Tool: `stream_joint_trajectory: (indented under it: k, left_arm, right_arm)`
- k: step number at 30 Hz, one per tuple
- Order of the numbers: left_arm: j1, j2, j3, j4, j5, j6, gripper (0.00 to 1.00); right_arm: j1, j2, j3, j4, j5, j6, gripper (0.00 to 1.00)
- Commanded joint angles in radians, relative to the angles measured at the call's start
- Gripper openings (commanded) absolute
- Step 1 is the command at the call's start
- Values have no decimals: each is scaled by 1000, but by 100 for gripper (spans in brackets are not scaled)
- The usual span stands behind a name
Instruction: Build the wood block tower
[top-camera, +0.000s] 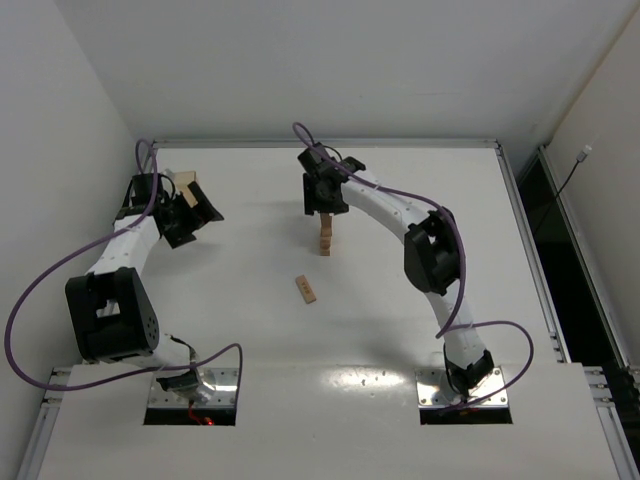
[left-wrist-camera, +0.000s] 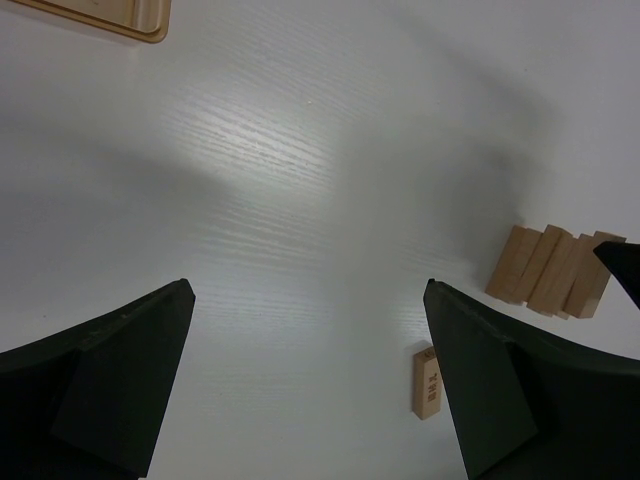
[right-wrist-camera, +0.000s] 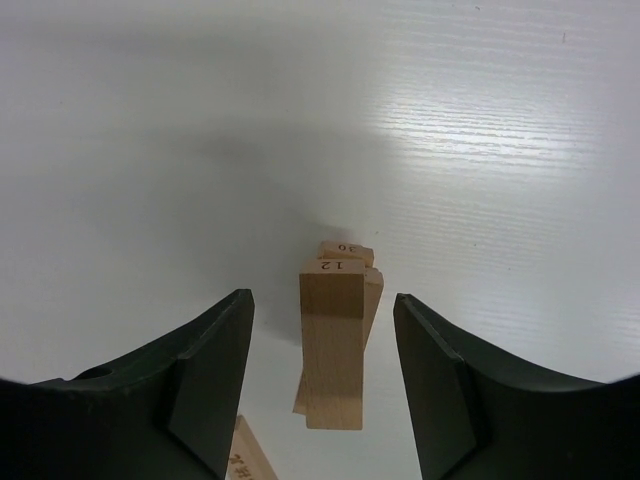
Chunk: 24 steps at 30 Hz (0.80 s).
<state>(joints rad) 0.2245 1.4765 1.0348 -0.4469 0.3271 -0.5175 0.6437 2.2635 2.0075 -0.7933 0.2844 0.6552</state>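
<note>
Jaws stand released on both sides. Right gripper (right-wrist-camera: 322, 300) straddles the top of the wood block tower (top-camera: 326, 238), mid-bench toward the far edge (no contact visible). Left gripper (left-wrist-camera: 308, 288) hangs near the far-left corner. Sideways drift could clip the uneven bars and topple them.

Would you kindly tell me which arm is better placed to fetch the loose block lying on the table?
Probably the right. The right gripper hangs open over the wood block tower, with the loose block close by. The left gripper, also open, sits farther off beside the wooden box.
</note>
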Motion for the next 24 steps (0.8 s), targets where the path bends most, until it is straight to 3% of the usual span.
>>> stream_joint_trajectory:
  k: [1, 24]
  left_arm:
    - [15, -8, -5, 31, 18, -12, 100]
    - [15, 10, 4, 31, 18, -12, 100]
  right_arm:
    - [-4, -41, 36, 3, 19, 9, 55]
    - [-32, -2, 16, -24, -13, 58, 56]
